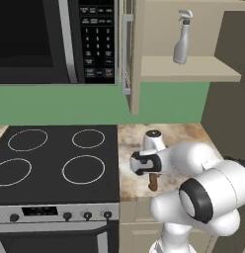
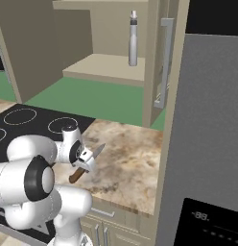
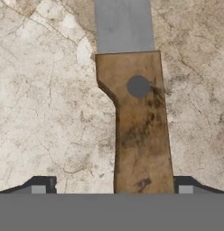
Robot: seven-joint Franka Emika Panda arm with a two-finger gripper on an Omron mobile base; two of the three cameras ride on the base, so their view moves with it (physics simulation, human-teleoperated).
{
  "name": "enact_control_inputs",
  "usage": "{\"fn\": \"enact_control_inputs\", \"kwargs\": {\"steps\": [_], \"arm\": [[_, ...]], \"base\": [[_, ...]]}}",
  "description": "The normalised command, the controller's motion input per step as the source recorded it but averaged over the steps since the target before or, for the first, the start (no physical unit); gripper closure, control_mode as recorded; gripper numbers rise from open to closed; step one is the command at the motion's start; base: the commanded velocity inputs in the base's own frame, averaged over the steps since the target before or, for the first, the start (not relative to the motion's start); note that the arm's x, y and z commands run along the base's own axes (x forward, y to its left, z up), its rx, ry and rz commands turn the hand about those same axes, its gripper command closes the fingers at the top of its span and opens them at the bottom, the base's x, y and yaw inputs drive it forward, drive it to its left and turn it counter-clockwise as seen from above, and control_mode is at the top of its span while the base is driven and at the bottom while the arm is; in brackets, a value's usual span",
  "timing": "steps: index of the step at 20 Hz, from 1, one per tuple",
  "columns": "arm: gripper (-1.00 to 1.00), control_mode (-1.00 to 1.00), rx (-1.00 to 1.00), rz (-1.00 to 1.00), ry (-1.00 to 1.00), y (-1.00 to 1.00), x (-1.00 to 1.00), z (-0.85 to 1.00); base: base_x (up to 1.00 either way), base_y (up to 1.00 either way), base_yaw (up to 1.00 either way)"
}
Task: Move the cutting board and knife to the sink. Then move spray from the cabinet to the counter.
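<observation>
Hovering low over the bench (image 2: 128, 163), the pincer (image 3: 112, 189) stands wide, released, its tips either side of the knife (image 3: 140, 126) handle. To grasp well, descend straight and centre on the handle (not the blade), then clench. Farther back, the spray (image 1: 183, 37) waits upright on the cabinet (image 1: 188, 69) shelf.

A green wall (image 1: 70, 104) runs behind a black glass stovetop (image 1: 55, 163) at the frame's lower left. A black microwave (image 1: 55, 39) hangs upper left. A grey refrigerator (image 2: 207, 134) fills the right base view's right side.
</observation>
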Motion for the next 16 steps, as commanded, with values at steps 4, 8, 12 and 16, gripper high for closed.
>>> {"fn": "enact_control_inputs", "kwargs": {"steps": [4,8,12,16], "arm": [[1.00,-1.00,-0.01,-0.09,-0.04,-0.09,-0.16,-0.45],[1.00,-1.00,0.00,-0.08,0.00,-0.15,-0.18,-0.47],[1.00,-1.00,0.00,-0.04,0.00,-0.20,-0.19,-0.42],[1.00,-1.00,0.00,0.00,0.00,-0.34,-0.30,-0.29]], "base": [[0.00,0.00,0.00],[0.00,0.00,0.00],[0.00,0.00,0.00],[0.00,0.00,0.00]]}}
